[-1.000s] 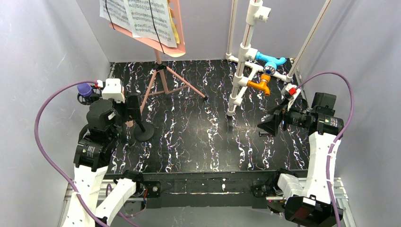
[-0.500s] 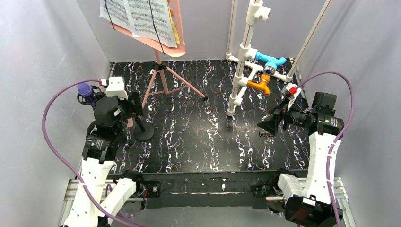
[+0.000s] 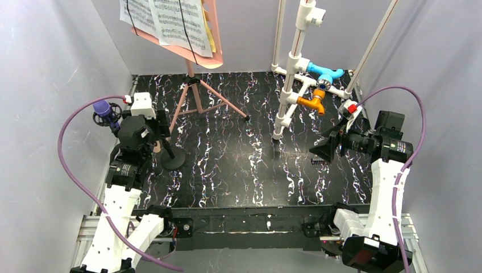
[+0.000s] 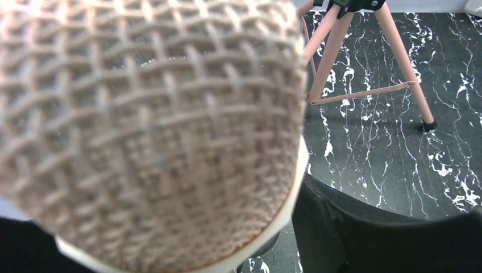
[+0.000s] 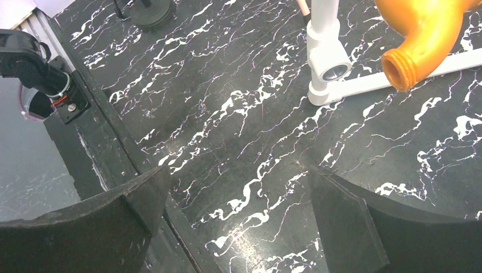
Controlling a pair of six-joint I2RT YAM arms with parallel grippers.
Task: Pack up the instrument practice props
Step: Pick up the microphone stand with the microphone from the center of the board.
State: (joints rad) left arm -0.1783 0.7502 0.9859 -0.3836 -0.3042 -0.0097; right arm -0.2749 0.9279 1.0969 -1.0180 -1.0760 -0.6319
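**A:** What crowds the left tool [image 3: 162,128]?

**B:** From overhead it sits over the beige mesh-headed microphone [image 3: 154,147], which stands on a round black base [image 3: 172,159] at the left side of the black marbled bench [image 3: 239,165]. One leg of the pink perforated music stand on folding tripod legs [image 3: 196,94] comes down just beside the tool. The purple microphone [image 3: 102,108] is near it too, against the left wall.

**A:** And the right side?

**B:** The right tool [image 3: 325,149] hovers with its jaws spread wide and nothing between them. It is near the foot of the white pipe frame with blue and orange fittings [image 3: 301,74].

**A:** What do the wrist cameras add?

**B:** The left one is almost filled by the beige microphone's blurred mesh head, with one black finger [image 4: 386,239] at the lower right and the pink legs beyond. Whether the left tool touches the microphone I cannot tell. The right one shows bare bench between its fingers, the orange fitting's open mouth, and the black base far off.

**A:** Which way do things point?

**B:** The beige head points up, so its long axis runs across the left wrist camera's line of sight. The purple head points up. The pink stand's pole is upright, and its printed music pages [image 3: 170,23] tilt back.
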